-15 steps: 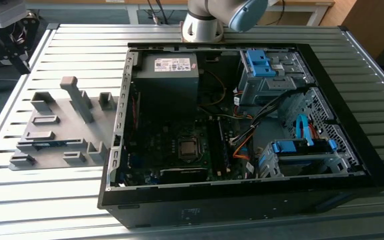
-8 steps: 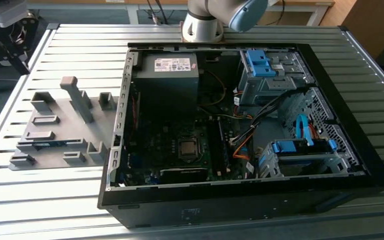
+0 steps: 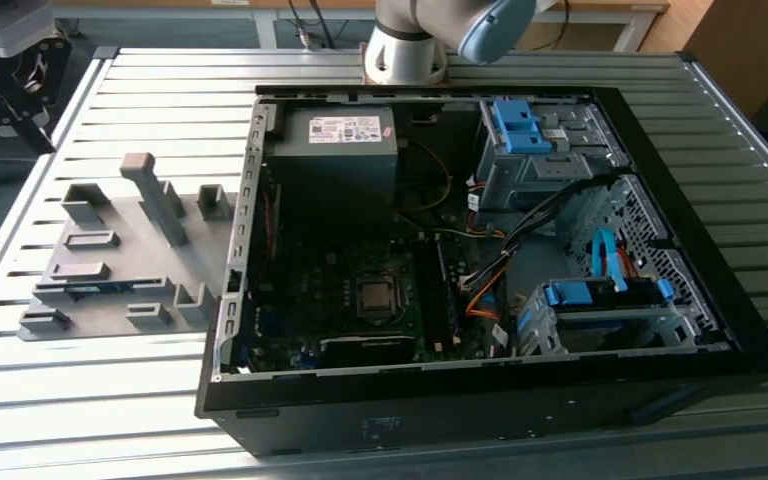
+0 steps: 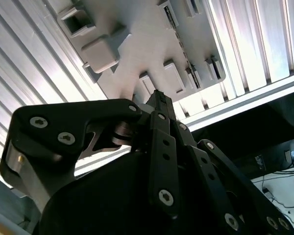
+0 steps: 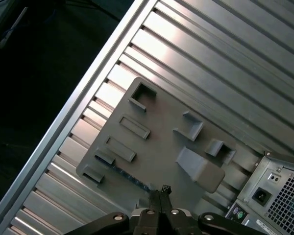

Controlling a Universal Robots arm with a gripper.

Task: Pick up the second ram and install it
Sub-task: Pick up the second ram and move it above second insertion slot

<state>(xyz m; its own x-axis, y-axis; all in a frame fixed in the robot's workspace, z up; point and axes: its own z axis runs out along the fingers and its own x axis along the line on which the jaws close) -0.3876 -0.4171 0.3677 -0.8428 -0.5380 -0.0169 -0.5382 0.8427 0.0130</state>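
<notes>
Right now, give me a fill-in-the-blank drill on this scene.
The blue-green strip lying on the grey fixture plate is the second ___.
That plate sits on the exterior view's ___ of the computer case.
The gripper, over the plate near the strip, holds ___.
Missing: ram; left; nothing.

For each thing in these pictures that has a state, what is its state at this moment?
gripper: shut, holding nothing, over the grey fixture plate.
second ram: lying in the plate, not yet picked up.
computer case: lying on its side, open, inside exposed.
</notes>
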